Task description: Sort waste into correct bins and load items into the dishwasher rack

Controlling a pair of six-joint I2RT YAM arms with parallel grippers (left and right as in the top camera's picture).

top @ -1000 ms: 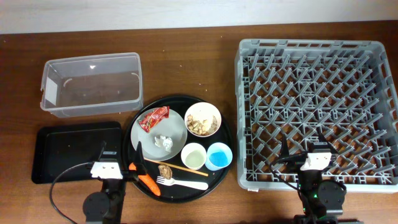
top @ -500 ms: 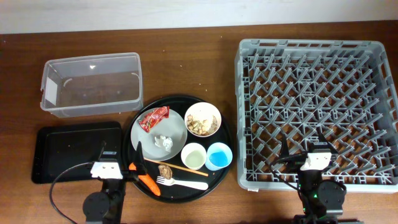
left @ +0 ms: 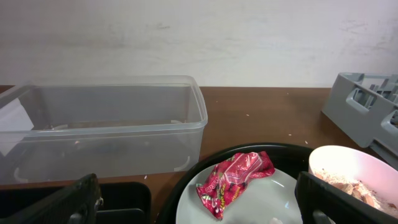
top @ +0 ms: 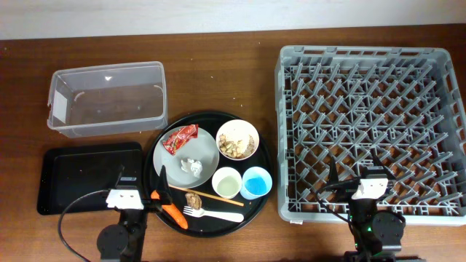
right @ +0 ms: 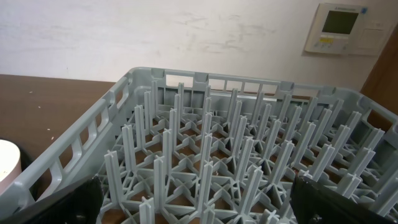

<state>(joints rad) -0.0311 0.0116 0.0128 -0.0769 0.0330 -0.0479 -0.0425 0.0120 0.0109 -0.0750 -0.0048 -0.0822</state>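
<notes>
So everything to be sorted sat on the big round black tray in the middle of the brown wooden table. On that tray's far-left part was the white round plate, carrying the red crumpled wrapper and the small white crumpled tissue. The white bowl with beige food crumbs was on the tray's far-right part, with the pale cup and blue cup side by side nearer the arms. Along the tray's near edge lay the thin wooden chopsticks, a small brown food scrap, the white plastic fork and the orange carrot. The clear plastic rectangular tub stood beyond the tray to its left, the shallow black rectangular tray just left of it, and the large square grey plastic dishwasher rack to its right, nothing loaded on its pegs. The left gripper hung over the tray's near-left edge by the carrot, jaws spread wide and holding nothing. The right gripper sat well right of the tray, at the rack's near edge, jaws also wide and empty.
</notes>
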